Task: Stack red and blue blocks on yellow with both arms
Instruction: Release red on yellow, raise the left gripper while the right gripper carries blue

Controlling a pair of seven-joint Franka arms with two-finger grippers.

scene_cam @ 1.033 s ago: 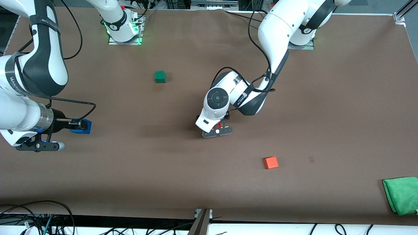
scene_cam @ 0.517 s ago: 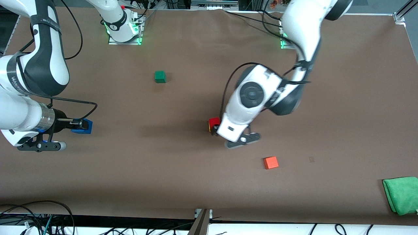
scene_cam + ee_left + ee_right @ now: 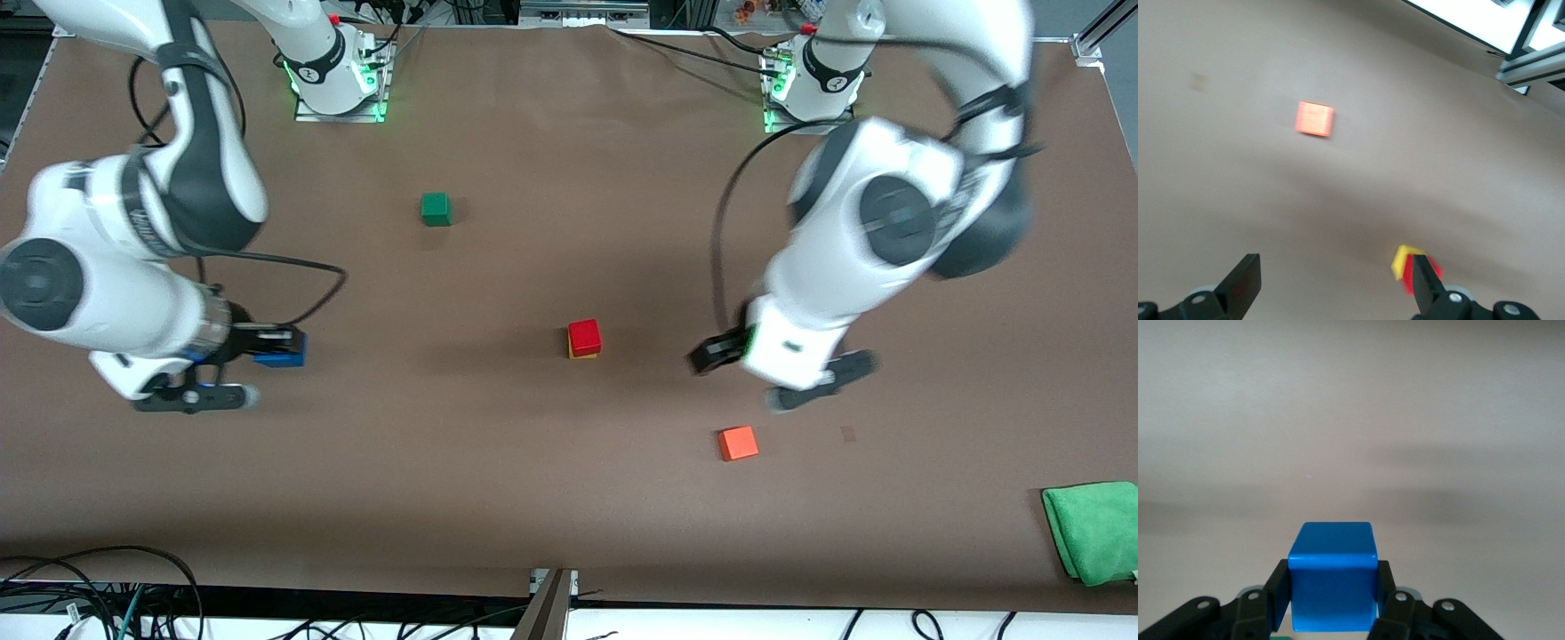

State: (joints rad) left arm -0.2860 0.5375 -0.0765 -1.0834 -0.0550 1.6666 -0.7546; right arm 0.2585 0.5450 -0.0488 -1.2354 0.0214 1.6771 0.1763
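Note:
A red block (image 3: 584, 336) rests on the yellow block (image 3: 581, 355) near the middle of the table, with only a yellow sliver showing under it. My left gripper (image 3: 709, 357) hangs open and empty over the table, beside the stack toward the left arm's end. In the left wrist view the yellow block (image 3: 1400, 259) and the red block (image 3: 1436, 272) peek out beside one finger of the left gripper (image 3: 1336, 288). My right gripper (image 3: 271, 342) is shut on the blue block (image 3: 286, 353), over the table toward the right arm's end. The right wrist view shows the blue block (image 3: 1332, 577) clamped in the right gripper (image 3: 1332, 597).
A dark green cube (image 3: 436, 209) sits farther from the front camera than the stack. An orange-red cube (image 3: 738, 443) lies nearer that camera, also seen as the orange-red cube (image 3: 1315, 119). A folded green cloth (image 3: 1093, 532) lies at the left arm's end, near the front edge.
My left gripper has let go of the red block on the yellow one and drawn away toward the left arm's end. The right arm has carried the blue block toward the middle.

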